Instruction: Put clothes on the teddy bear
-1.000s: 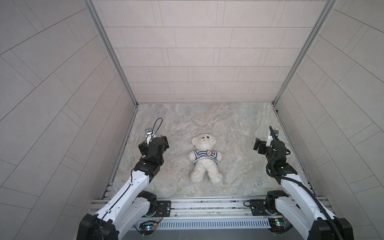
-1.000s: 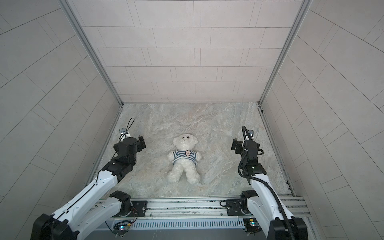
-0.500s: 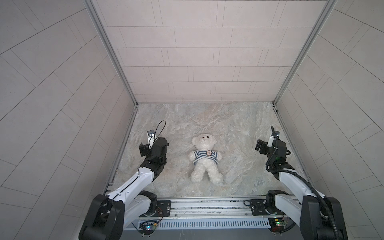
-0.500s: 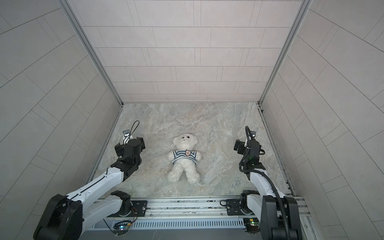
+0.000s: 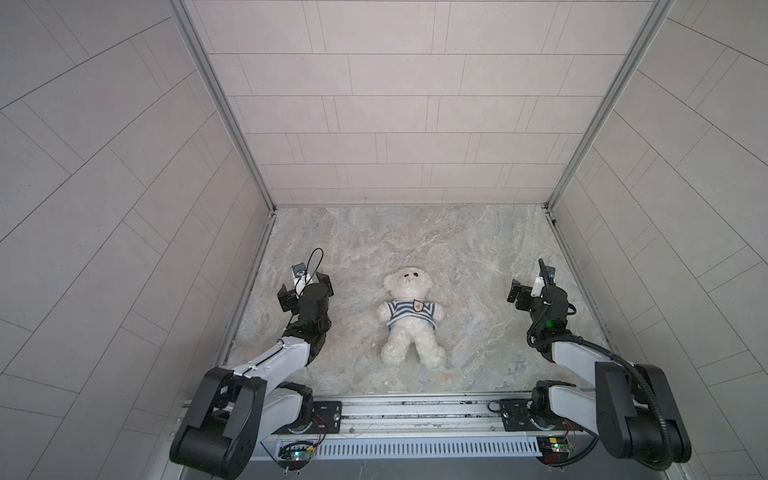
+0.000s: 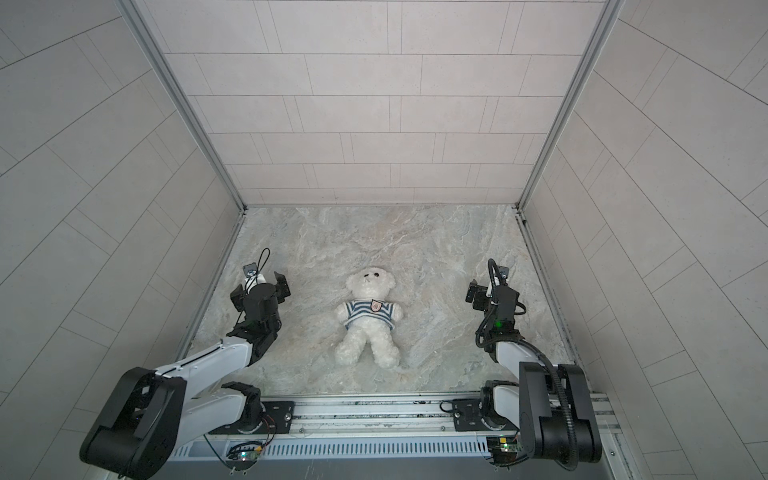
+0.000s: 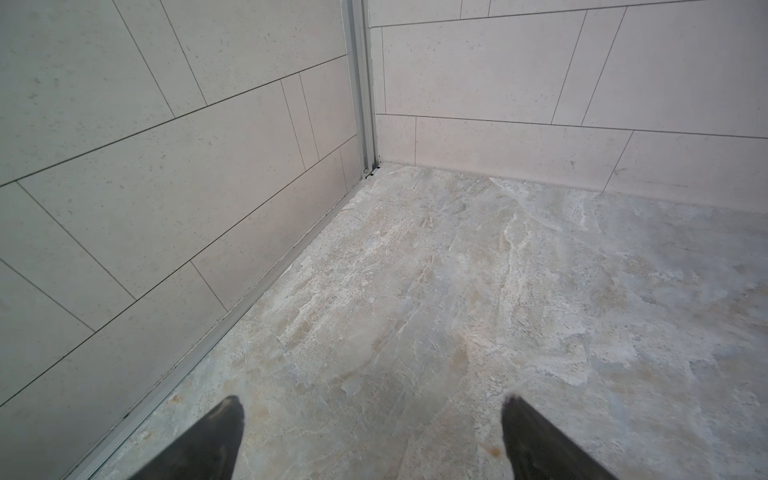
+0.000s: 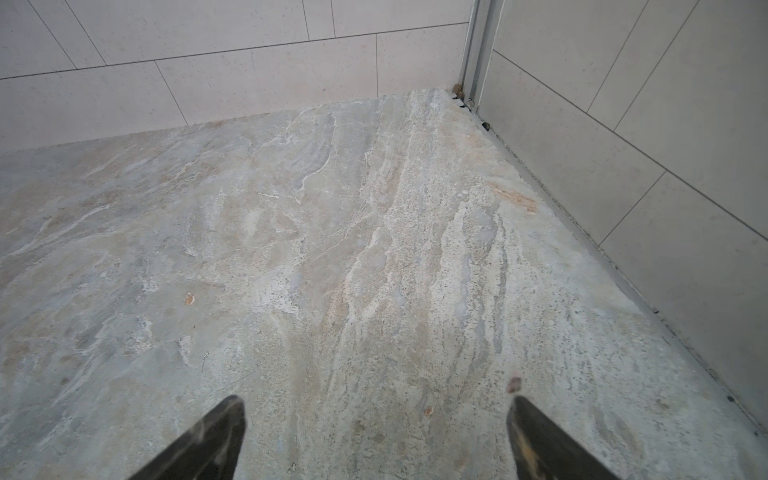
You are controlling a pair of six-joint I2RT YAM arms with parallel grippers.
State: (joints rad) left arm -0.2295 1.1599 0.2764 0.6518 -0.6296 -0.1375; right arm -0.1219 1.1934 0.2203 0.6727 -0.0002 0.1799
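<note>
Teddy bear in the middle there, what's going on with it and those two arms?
The teddy bear lies on its back on the marble table, wearing a blue-and-white striped shirt, so the dressing looks done. Neither arm touches it. The left gripper and the right gripper both stand open and empty, off to either side of the bear.

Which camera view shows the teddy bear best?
The top views: both show the whole teddy bear, lying face up on the table, wearing a striped shirt. Neither wrist view shows it; each faces bare table and wall.
</note>
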